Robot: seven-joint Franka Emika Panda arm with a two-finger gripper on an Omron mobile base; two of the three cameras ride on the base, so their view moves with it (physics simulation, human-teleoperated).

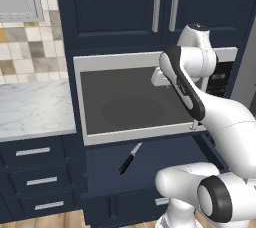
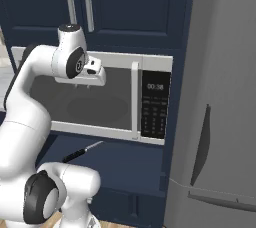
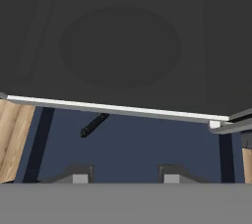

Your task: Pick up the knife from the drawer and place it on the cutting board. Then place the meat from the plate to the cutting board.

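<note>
Below microwave (image 1: 125, 102), left base view: knife (image 1: 129, 158) lies loose in open drawer (image 1: 165, 164), blade toward 1 o'clock; gripper (image 1: 161, 78) well above.

Right base view: gripper (image 2: 90, 72) high, knife (image 2: 81, 151) at its 6 o'clock.

Hand view: jaws wide open, empty; knife handle (image 3: 93, 125) at 10 o'clock. Descend, align jaws across handle.

The microwave (image 1: 131, 103) overhangs the open drawer (image 1: 150, 167); only the drawer's front part lies open from above.
</note>
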